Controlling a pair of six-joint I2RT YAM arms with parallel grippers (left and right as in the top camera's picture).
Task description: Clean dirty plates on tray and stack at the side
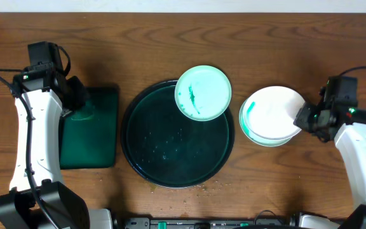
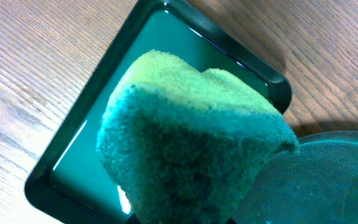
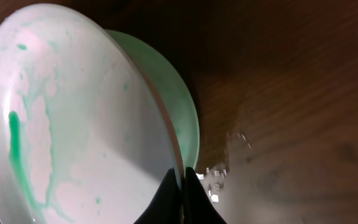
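Wooden table (image 1: 170, 38): wrist views alone show left gripper (image 1: 78, 98) clamping sponge (image 2: 191, 143), right gripper (image 3: 182, 183) pinching plate (image 3: 73, 124).

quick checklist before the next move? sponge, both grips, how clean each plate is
1. Sponge in hand: ok. The left gripper is shut on the sponge, above the green tray.
2. Right grip: ok. The right gripper pinches the rim of the top plate.
3. Top plate clean: not ok. It has a green streak and faint smears.
4. Lower plate clean: cannot tell, it is mostly covered.
5. Third plate clean: not ok. It is teal-smeared and lies at the black tray's rim.
6. Stack off the tray: ok, it is beside the tray on the table.
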